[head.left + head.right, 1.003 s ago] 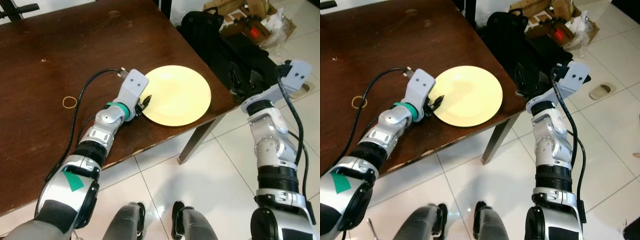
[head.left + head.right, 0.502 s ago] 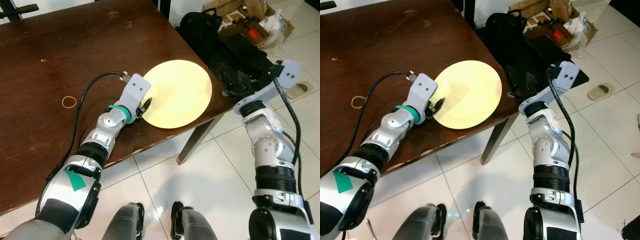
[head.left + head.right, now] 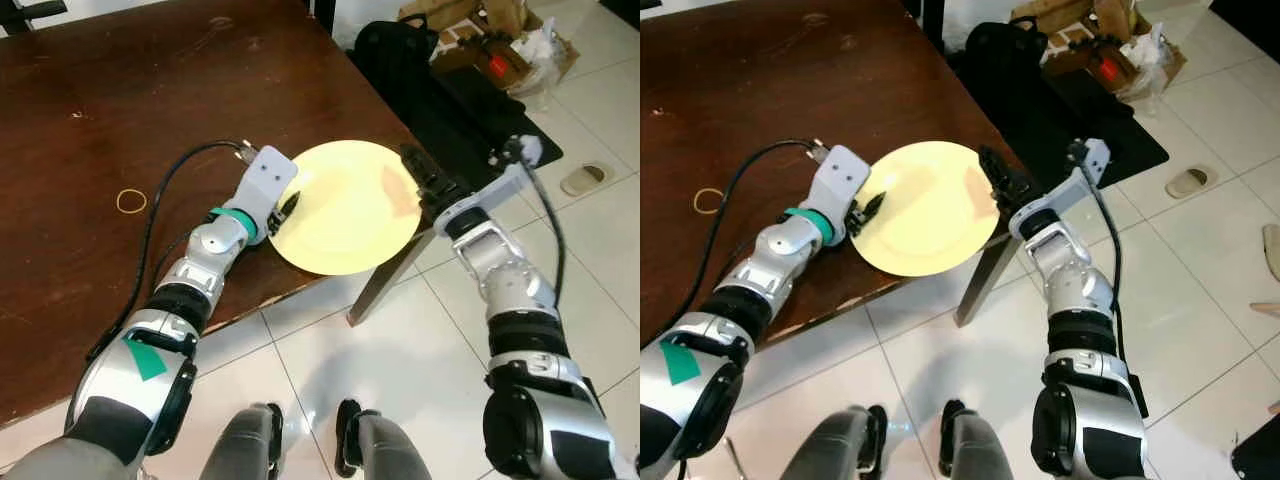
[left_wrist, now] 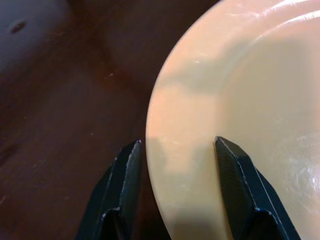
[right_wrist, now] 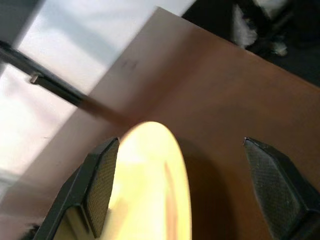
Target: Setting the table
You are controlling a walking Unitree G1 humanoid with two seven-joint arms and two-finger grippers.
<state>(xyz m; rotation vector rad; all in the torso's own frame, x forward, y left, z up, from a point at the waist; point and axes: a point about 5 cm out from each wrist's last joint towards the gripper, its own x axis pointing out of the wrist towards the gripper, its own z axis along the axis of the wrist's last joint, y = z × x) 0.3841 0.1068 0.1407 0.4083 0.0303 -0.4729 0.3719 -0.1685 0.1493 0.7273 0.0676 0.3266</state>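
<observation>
Plate being positioned at the tabletop's corner

Left tool point(image 3: 287, 207) straddles the yellow plate point(image 3: 345, 210) rim mid-frame, fingers apart, grip unclear; right tool point(image 3: 997, 178) wide open at its far edge; next, probably close and slide it inward on the tabletop point(image 3: 120, 110)

plate point(image 4: 240, 100) cut off, table leg point(image 3: 375, 285) partly hidden

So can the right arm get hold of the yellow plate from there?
Probably yes. The right gripper is open at the plate's far edge, which lies near the table corner, and nothing lies between them. The left gripper is at the opposite rim.
</observation>
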